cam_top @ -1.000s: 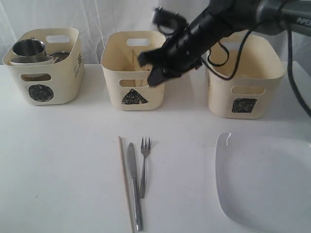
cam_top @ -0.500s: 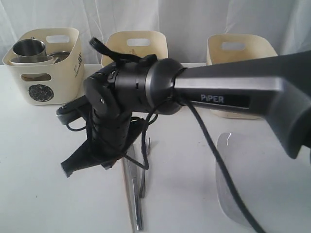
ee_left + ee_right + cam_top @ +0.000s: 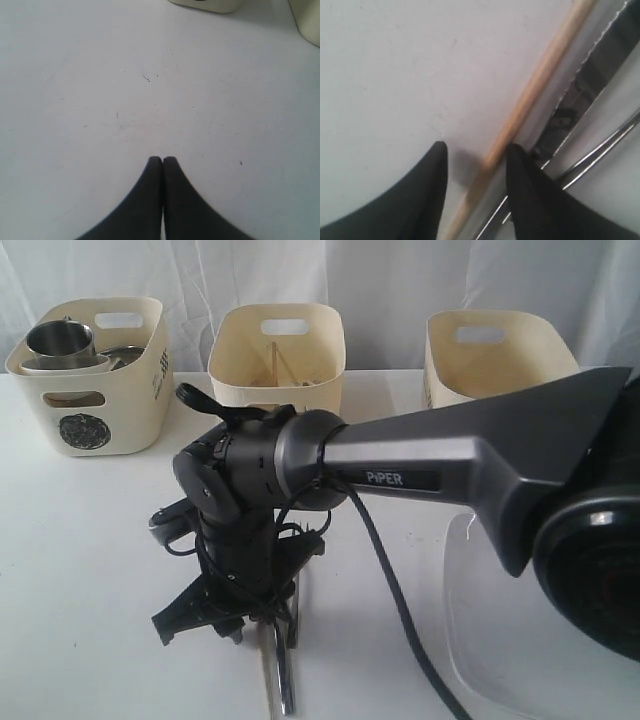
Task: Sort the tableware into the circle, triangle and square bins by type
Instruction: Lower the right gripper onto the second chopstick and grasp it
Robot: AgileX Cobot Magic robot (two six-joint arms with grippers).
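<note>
My right gripper (image 3: 212, 618) reaches across the middle and is down at the table, in front of the triangle bin (image 3: 278, 390). It is open, and in the right wrist view the gripper (image 3: 477, 147) has a wooden chopstick (image 3: 535, 95) lying between its fingers. The steel knife (image 3: 605, 55) lies right beside the chopstick; its handle end (image 3: 283, 685) shows below the arm. The arm hides part of the fork. My left gripper (image 3: 162, 159) is shut and empty over bare table. The circle bin (image 3: 90, 425) holds a steel mug (image 3: 60, 340). The square bin (image 3: 490, 360) stands at the right.
The large white plate (image 3: 485, 640) lies at the front right, partly behind the right arm and its cable. The triangle bin holds another chopstick (image 3: 275, 360). Bin bottoms (image 3: 205, 5) show at the edge of the left wrist view.
My right arm has swung from above the triangle bin down to the cutlery on the table, and its open fingers now straddle the chopstick. The left gripper's view gives no earlier frame.
</note>
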